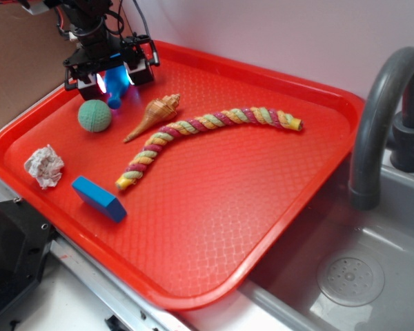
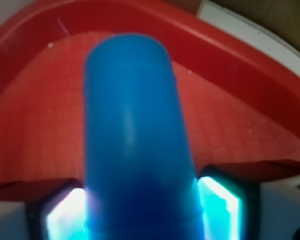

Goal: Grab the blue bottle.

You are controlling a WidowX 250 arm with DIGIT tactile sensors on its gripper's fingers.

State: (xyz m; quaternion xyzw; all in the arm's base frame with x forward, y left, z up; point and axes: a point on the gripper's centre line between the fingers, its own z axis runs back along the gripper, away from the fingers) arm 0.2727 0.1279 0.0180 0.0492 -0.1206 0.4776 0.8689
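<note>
Claw [image 1: 112,77], pointing down over the tray's [image 1: 276,227] far corner, closes in on the blue bottle [image 2: 135,145].

**Gripper closing at the far left corner**

The arm comes in from the upper left of the exterior view, its black wrist pointing steeply down. The gripper [image 1: 112,79] sits low over the surface, its black frame spread wide to either side. In the wrist view the two fingers [image 2: 65,215] stand at the bottom edge, lit bright cyan on their inner faces, and close in on both sides of the blue bottle [image 2: 135,145] between them.
</note>
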